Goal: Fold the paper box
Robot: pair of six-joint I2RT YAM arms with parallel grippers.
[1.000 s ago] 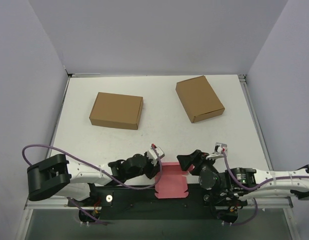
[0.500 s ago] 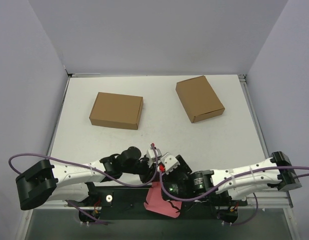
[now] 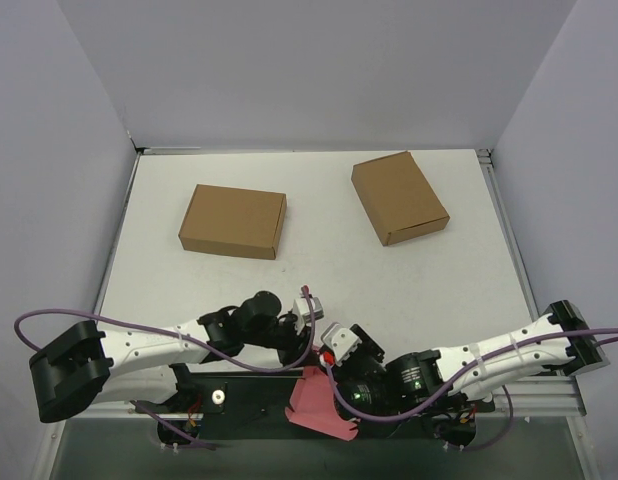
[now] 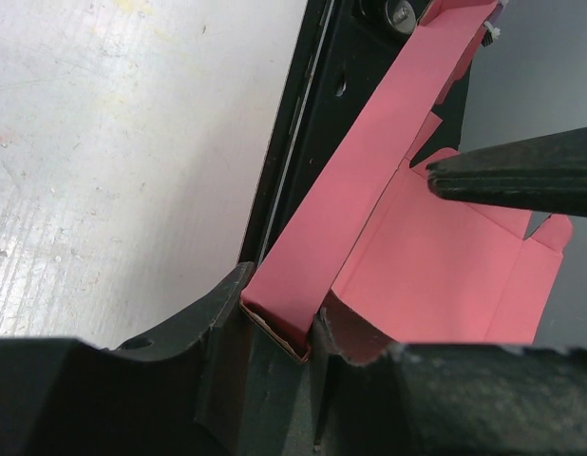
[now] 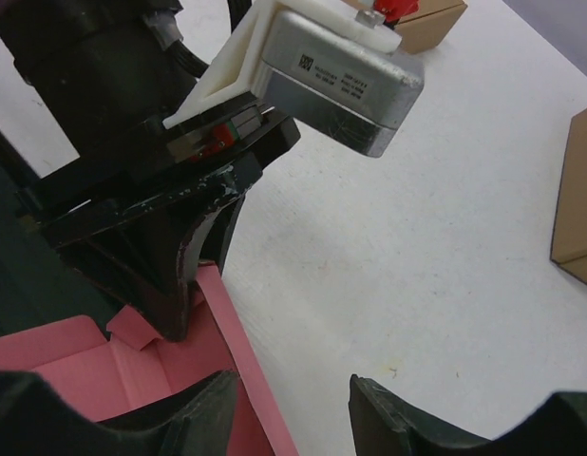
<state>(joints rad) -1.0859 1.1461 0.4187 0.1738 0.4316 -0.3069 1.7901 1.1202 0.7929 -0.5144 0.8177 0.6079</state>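
- We see the pink thin-card paper box (image 3: 311,402), partly folded, at the near edge of the white table (image 3: 319,285).
- Left gripper (image 4: 279,332) is clamped on one upright pink wall.
- Right gripper (image 5: 293,404) is parted, with a pink flap edge between its fingers, unpinched.
- Left brown cardboard box (image 3: 233,221) and right brown cardboard box (image 3: 399,197) lie far back.

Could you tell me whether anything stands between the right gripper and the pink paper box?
Nothing visible does. The right gripper, jaws apart, sits right at the paper box, whose raised wall runs up to it. The left gripper pinches that wall, beside the approach rather than across it.
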